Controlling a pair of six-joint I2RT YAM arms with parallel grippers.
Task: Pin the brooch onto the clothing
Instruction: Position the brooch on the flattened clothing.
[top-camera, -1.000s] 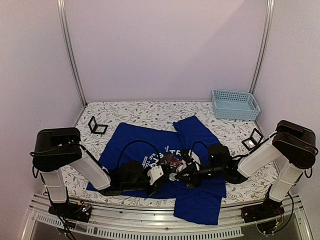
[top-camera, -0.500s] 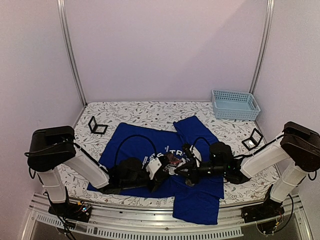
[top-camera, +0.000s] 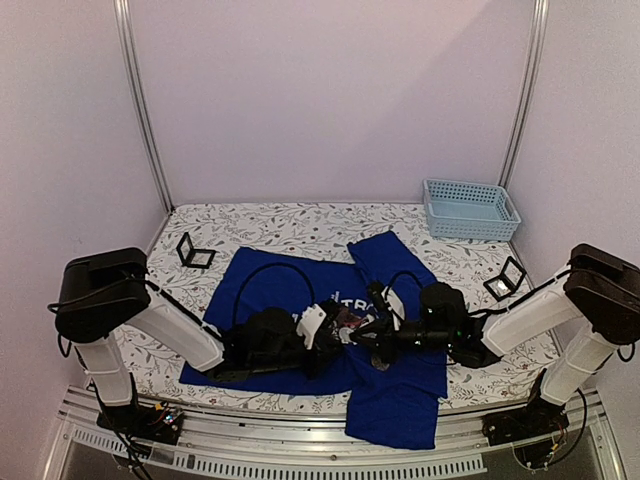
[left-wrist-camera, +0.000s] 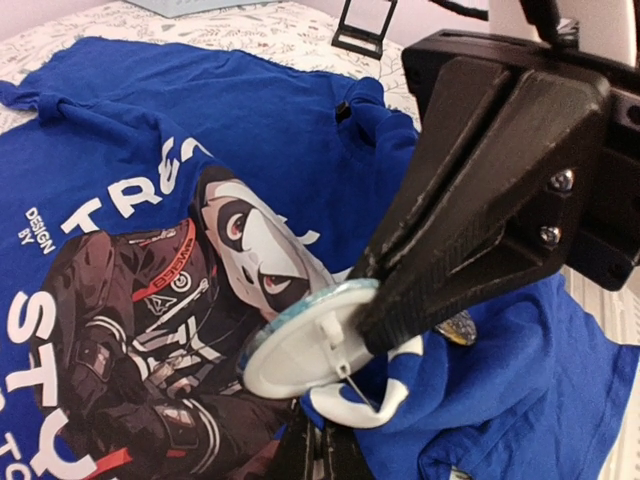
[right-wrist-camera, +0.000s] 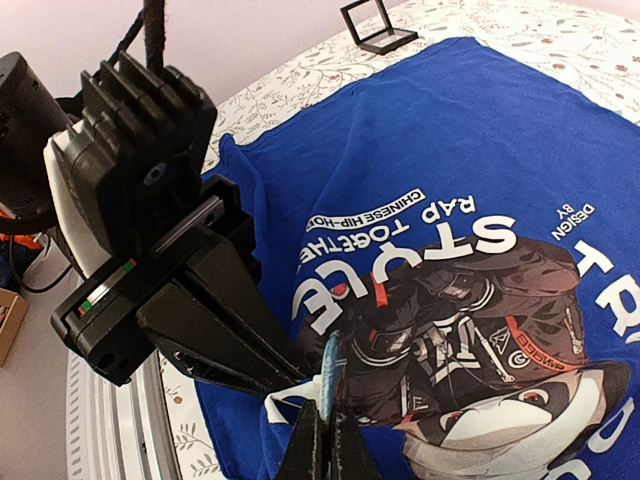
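Brooch (left-wrist-camera: 300, 352) looks light, stiff and slick, pinched at its rim by the right claw (left-wrist-camera: 372, 296); the left claw (right-wrist-camera: 296, 380) nips a limp shirt (left-wrist-camera: 130, 110) fold beside it.

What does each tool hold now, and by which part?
The right tool pinches the brooch at its rim. The left tool pinches a raised fold of the clothing just under it.
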